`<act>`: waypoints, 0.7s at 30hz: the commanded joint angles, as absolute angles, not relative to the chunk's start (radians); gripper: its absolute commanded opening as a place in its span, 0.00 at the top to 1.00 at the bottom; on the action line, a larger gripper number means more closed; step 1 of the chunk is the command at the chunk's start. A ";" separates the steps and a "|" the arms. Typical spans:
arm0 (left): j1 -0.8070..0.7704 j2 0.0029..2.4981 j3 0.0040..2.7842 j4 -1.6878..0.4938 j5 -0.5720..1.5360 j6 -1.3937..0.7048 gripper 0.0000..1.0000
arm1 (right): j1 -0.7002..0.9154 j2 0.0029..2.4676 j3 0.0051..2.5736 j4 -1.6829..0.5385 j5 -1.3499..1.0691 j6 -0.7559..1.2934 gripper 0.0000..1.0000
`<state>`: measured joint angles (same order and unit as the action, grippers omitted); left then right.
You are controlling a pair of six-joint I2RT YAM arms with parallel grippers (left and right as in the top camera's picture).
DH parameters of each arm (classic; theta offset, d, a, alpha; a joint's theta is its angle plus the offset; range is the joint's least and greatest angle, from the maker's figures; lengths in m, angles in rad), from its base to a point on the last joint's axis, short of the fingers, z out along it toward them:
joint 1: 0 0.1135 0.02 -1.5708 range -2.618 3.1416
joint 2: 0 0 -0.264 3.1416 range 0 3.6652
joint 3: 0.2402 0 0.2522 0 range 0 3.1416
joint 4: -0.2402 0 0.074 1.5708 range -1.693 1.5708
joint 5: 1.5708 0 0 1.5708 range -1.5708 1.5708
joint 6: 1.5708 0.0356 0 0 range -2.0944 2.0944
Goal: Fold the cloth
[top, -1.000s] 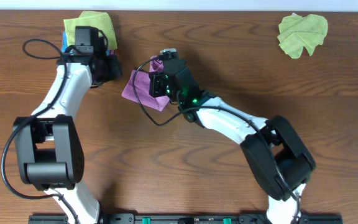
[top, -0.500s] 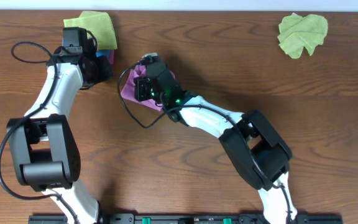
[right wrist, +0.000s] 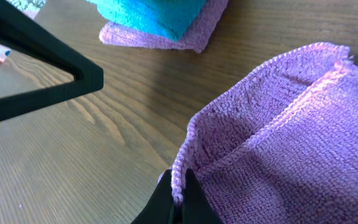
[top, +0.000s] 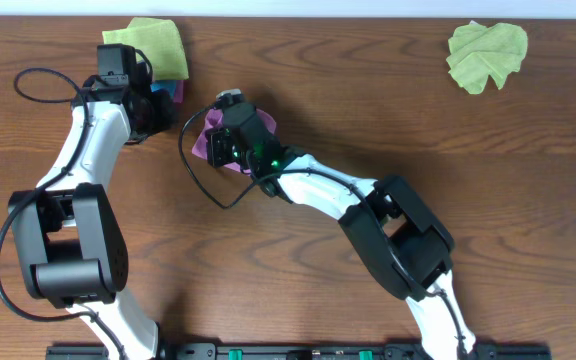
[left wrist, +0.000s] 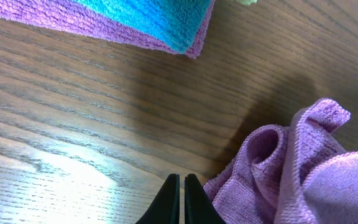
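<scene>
A purple cloth lies bunched on the wooden table, mostly under my right wrist in the overhead view. My right gripper is shut on the edge of the purple cloth. My left gripper is shut and empty, just left of the rumpled purple cloth, above bare wood. In the overhead view my left gripper sits beside the stack at the back left.
A stack of folded cloths, green on top, then blue and purple, lies at the back left. A crumpled green cloth lies at the back right. The left arm's black cable loops near the left edge.
My right gripper has carried the purple cloth's edge to the left, towards the stack. My left arm drew back a little to the left.
</scene>
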<state>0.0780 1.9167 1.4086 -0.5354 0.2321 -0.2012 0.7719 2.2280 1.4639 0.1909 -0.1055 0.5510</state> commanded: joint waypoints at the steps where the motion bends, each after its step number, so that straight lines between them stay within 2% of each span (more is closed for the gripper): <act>1: 0.086 1.894 1.417 -0.542 0.226 -0.179 0.94 | 0.787 2.259 1.492 0.189 -0.119 0.537 0.98; 7: 0.086 1.894 1.417 -0.543 0.226 -0.180 0.94 | 0.801 2.260 1.492 0.190 -0.144 0.536 0.85; 12: 0.086 1.894 1.417 -0.543 0.229 -0.188 0.94 | 0.811 2.260 1.492 0.190 -0.189 0.528 0.64; 18: 0.086 1.894 1.417 -0.550 0.229 -0.191 0.94 | 0.822 2.260 1.492 0.197 -0.274 0.514 0.51; 21: 0.086 1.894 1.417 -0.550 0.229 -0.191 0.94 | 0.825 2.260 1.492 0.198 -0.282 0.514 0.49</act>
<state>0.0780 1.9167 1.4086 -0.5438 0.2321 -0.2016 0.8135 2.2383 1.4715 0.1963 -0.2401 0.5289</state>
